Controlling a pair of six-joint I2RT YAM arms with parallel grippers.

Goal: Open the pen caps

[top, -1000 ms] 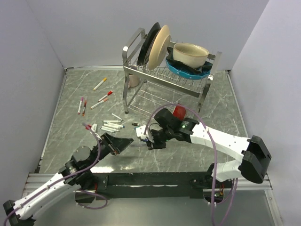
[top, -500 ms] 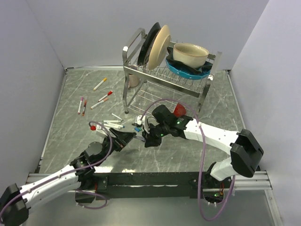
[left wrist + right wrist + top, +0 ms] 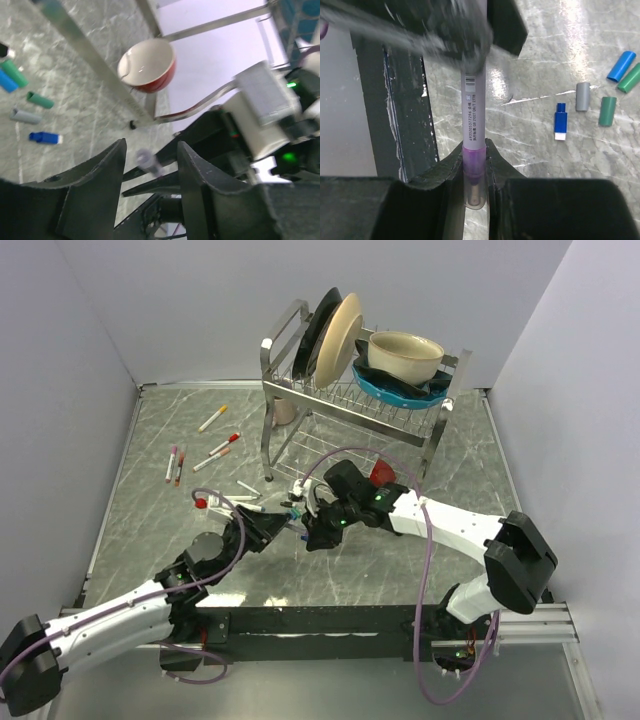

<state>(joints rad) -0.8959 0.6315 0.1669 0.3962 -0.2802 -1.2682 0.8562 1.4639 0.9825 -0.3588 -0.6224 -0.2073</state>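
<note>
My right gripper [image 3: 474, 149] is shut on the translucent purple cap [image 3: 474, 167] of a white pen [image 3: 472, 107], held well above the table in the middle [image 3: 305, 527]. The pen's other end [image 3: 146, 160] lies between the fingers of my left gripper [image 3: 151, 167], which stand apart with a gap on each side of it. The two grippers meet nose to nose near my left gripper [image 3: 283, 530]. Loose caps lie on the table: blue [image 3: 621, 65], green [image 3: 607, 110], grey [image 3: 582, 96] and a blue one with a white part [image 3: 560, 121]. Capped pens [image 3: 212, 418] lie at the far left.
A metal dish rack [image 3: 300, 390] with plates and bowls stands behind the grippers, its legs close by. A red bowl [image 3: 147, 67] sits under it. White pen barrels [image 3: 238, 505] lie left of the grippers. Walls close off the table's left and back.
My left arm has reached forward and right to the pen held by my right gripper, and its jaws have narrowed round the pen's end. The right gripper shifted slightly left, still gripping.
</note>
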